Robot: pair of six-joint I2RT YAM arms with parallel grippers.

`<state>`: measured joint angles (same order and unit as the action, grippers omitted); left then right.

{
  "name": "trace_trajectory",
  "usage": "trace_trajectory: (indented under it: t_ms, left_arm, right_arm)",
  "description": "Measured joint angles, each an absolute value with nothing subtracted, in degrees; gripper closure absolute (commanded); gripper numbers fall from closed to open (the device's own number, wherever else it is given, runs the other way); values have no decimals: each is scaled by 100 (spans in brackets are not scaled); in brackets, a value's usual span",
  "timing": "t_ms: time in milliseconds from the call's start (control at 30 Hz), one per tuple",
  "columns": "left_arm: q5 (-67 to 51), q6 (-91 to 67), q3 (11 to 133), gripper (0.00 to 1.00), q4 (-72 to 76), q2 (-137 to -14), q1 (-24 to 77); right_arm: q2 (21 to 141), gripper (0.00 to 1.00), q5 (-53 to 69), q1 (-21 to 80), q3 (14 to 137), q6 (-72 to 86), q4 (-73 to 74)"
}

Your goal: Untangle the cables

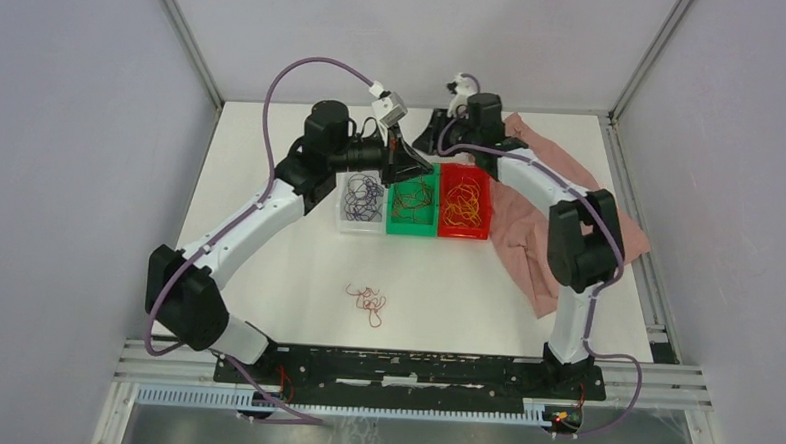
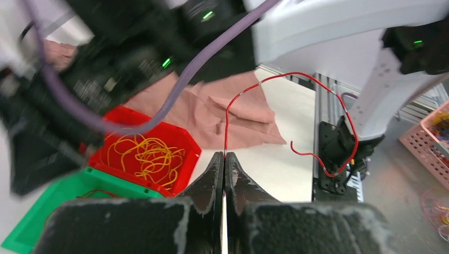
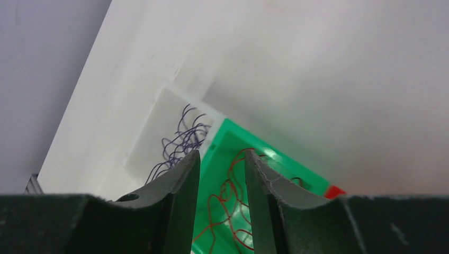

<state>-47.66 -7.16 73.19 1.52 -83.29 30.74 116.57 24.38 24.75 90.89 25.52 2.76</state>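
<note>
Grips one red cable (image 2: 226,127) in the tightly closed left pincer (image 2: 224,159) over the far edge of the green bin (image 1: 412,228), free loop arching wide to the right; might hook on the right arm (image 1: 569,220) or spill past the rim if let go off-centre. Has the right pincer (image 3: 222,156) parted and empty just beyond the bins. Finds purple cables (image 1: 362,196) in the clear bin (image 1: 341,220), red cables (image 1: 415,195) in the green, orange-yellow cables (image 1: 462,203) in the red bin (image 1: 464,231). Notes a small tangle (image 1: 368,301) near on the tabletop (image 1: 266,277).

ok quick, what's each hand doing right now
left hand: closed, pinching a red wire
right hand: open, nothing held
</note>
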Motion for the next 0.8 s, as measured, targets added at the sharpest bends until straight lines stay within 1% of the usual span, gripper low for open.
trace_trajectory:
  t_ms: [233,367,567,800]
  left_arm:
    - [-4226,-722,7769,97,189,-9144,3074]
    - [-3824,-727,8049,97,187,-9679,3074]
    - [-3277,-650,8388,97,200,-10283,3074]
    - [-2392,231,8246,97,259,-10536,3074]
  right_arm:
    - [10357,58,1992,1461,7898,2783,-486]
    - [9874,60,1769,1114,7054,2991,-856]
    - [9268,65,1632,1002,6204,3085,-1181]
    - [8713,68,1678,1024,5752,3240,-1636]
